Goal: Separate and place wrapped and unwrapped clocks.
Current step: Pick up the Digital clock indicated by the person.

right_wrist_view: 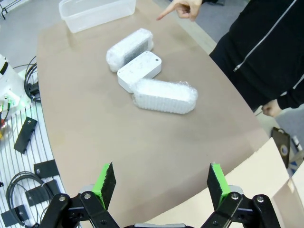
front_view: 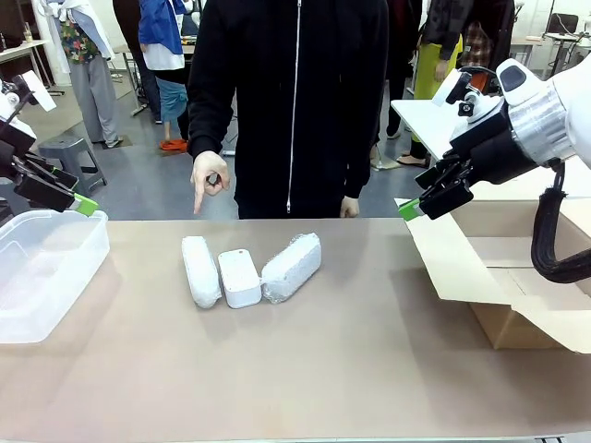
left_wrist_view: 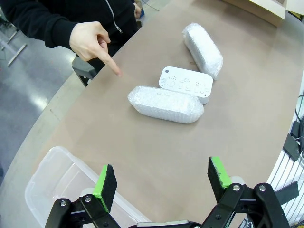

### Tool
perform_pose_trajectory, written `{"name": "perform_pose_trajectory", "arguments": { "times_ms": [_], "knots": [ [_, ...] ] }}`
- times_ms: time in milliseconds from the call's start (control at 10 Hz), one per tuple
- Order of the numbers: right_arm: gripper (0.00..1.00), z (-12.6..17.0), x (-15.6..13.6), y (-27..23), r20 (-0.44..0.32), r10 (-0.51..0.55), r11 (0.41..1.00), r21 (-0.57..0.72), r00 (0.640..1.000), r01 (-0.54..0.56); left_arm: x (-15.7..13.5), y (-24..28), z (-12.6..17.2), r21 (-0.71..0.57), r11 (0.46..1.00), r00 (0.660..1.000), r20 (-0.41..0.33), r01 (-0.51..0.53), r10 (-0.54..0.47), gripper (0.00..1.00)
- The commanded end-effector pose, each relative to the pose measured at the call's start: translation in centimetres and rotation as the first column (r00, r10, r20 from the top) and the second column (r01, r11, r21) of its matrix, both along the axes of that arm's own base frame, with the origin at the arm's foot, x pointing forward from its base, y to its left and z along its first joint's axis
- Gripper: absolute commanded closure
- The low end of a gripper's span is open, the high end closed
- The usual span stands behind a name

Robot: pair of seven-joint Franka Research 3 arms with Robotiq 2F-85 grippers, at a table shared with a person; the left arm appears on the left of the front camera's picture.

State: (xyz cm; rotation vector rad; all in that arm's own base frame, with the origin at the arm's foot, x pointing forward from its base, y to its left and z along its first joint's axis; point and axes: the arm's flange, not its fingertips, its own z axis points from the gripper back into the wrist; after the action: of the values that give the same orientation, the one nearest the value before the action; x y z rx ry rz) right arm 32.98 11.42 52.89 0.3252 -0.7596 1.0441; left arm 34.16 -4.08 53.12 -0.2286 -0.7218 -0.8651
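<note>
**Three clocks mid-counter, both end effectors wide open and empty**

Front view: three clocks lie side by side in the middle of the counter [front_view: 369, 369]: the left wrapped clock [front_view: 201, 271], the bare clock [front_view: 239, 278] between, and the right wrapped clock [front_view: 292, 268]. One clear tub [front_view: 88, 247] at left and one cardboard box [front_view: 499, 323] at right are cut off by the edges. The person's hand [front_view: 209, 178] points down at the far edge.

Left wrist view: the left end effector [left_wrist_view: 161, 183] hovers by the tub, fingers spread, holding nothing.

Right wrist view: the right end effector [right_wrist_view: 161, 183] hangs by the box flap, equally spread and empty.
</note>
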Motion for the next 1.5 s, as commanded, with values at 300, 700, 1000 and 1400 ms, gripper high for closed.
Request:
{"name": "perform_pose_trajectory", "arguments": {
  "times_ms": [300,700,1000,1400],
  "knots": [
    [0.00,0.0,0.0,0.0,-0.007,0.011,1.000,0.017,1.000,-0.011,0.1,0.1,0.0,-0.006,1.000,1.000,-0.003,-0.003,0.003,0.00],
    [0.00,1.9,4.4,11.2,-0.177,-0.136,0.991,-0.025,0.975,0.134,0.1,0.1,0.0,-0.006,1.000,1.000,-0.003,-0.003,0.003,0.00],
    [0.00,0.2,7.4,22.0,-0.267,-0.307,0.951,-0.043,0.914,0.307,0.1,0.1,0.0,-0.006,1.000,1.000,-0.003,-0.003,0.003,0.00],
    [0.00,-6.0,9.7,29.7,-0.424,-0.371,0.917,-0.028,0.826,0.397,0.1,0.1,0.0,-0.006,1.000,1.000,-0.003,-0.003,0.003,0.00]
  ]
}}
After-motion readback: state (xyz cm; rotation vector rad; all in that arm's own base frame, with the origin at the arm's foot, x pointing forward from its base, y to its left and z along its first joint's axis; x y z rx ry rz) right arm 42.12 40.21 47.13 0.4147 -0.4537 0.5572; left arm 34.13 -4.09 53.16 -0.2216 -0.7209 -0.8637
